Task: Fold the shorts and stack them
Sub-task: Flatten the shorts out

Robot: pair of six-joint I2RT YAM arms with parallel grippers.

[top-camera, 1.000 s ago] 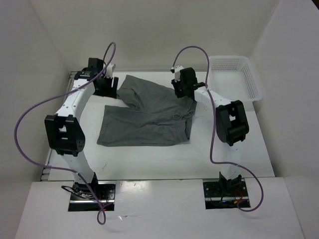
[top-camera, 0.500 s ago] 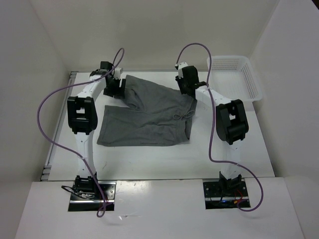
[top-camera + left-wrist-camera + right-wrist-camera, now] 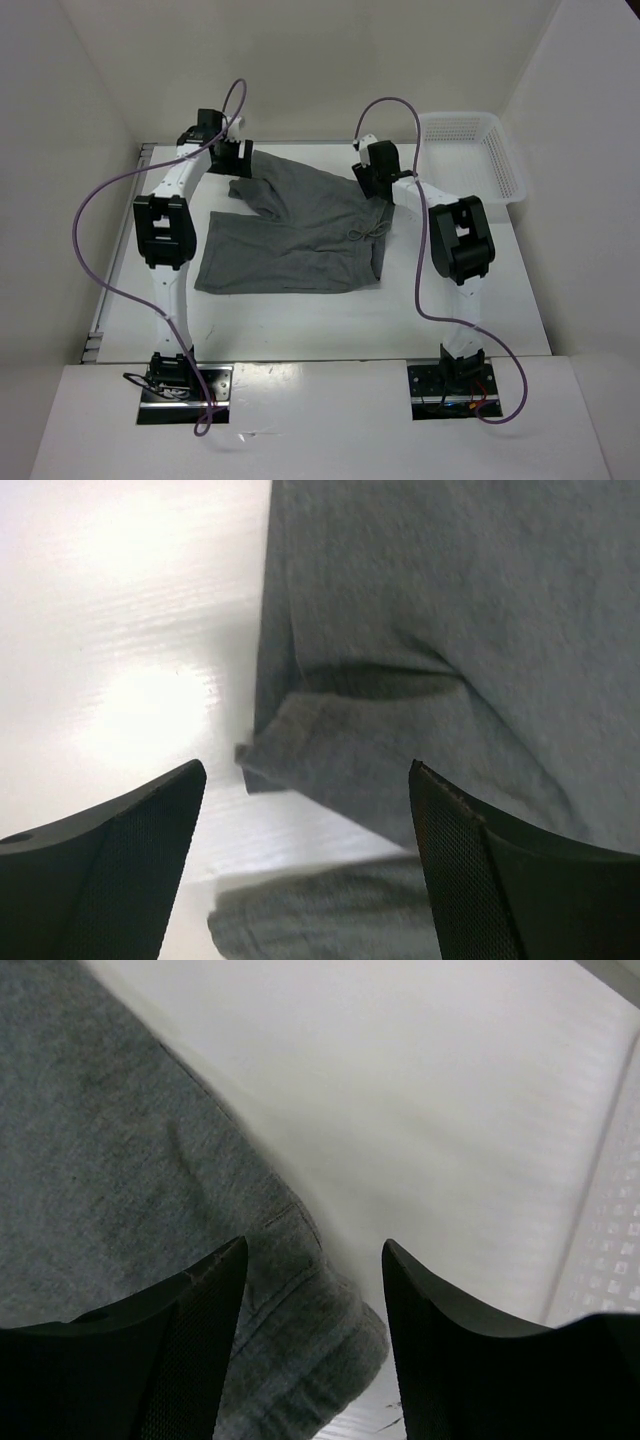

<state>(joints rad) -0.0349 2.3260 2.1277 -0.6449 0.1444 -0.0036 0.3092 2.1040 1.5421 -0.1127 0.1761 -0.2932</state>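
Note:
The grey shorts (image 3: 300,230) lie spread on the white table, the far leg rumpled toward the back left. My left gripper (image 3: 237,163) hovers at that far leg's hem, and the left wrist view shows it (image 3: 305,772) open wide, with the folded hem of the shorts (image 3: 450,630) just beyond the fingertips. At the waistband's far corner, by the drawstring side, sits my right gripper (image 3: 370,178). It (image 3: 315,1247) is open in the right wrist view, with the shorts' (image 3: 100,1140) gathered waistband corner lying loose between the fingers.
A white mesh basket (image 3: 470,150) stands at the back right of the table, and its wall (image 3: 612,1260) shows at the right edge of the right wrist view. The enclosure's walls close in behind and on both sides. Purple cables loop over both arms.
The right gripper's jaws have spread apart and come down to the waistband. The left arm has swung inward and shifted its gripper slightly toward the back edge, opening wider.

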